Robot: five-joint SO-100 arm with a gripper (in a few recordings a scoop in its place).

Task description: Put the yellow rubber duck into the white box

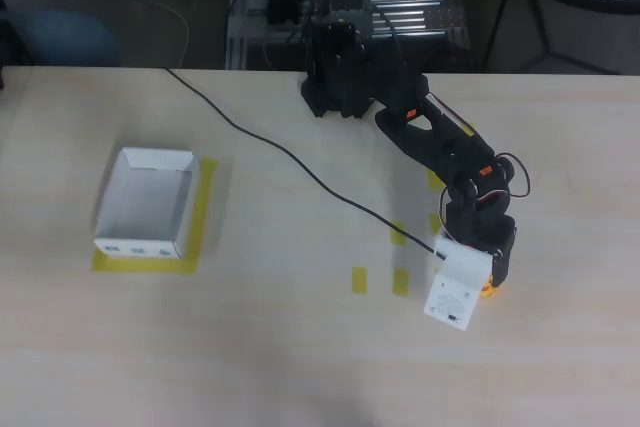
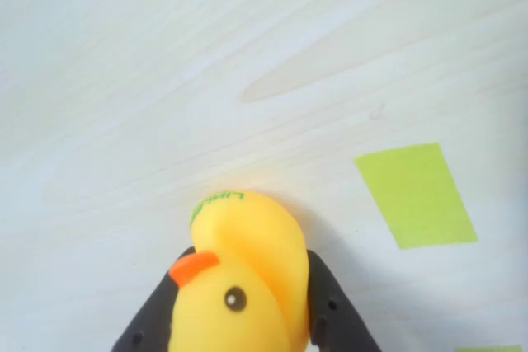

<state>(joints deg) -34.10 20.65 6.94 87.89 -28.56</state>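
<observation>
The duck (image 2: pixel 239 286) is seen in the wrist view clamped between the two dark fingers (image 2: pixel 330 311) of the pincer (image 2: pixel 239 323), one finger on each flank, beak toward the lower left of that view. In the overhead view the pincer (image 1: pixel 480 282) sits at the right of the surface (image 1: pixel 300 367), its white plate covering most of the toy, so that just a sliver of the duck (image 1: pixel 487 290) is seen at the plate's right edge. Whether the duck is lifted or resting on the wood cannot be told; wood and a tape strip (image 2: pixel 417 195) are seen close beneath it. The box (image 1: pixel 145 204) lies well apart at the left of the overhead view, open side up, on a yellow tape frame, and nothing is seen inside it. The step in hand is judged to be the grasp, apparently made; transport is not yet done. Next, a lift is called for, then a long sweep leftward across the surface, past the black cable (image 1: pixel 300 162), with the pincer to be stopped above the box walls before release. A loose grip on the rounded rubber could let the duck slip on the way.
</observation>
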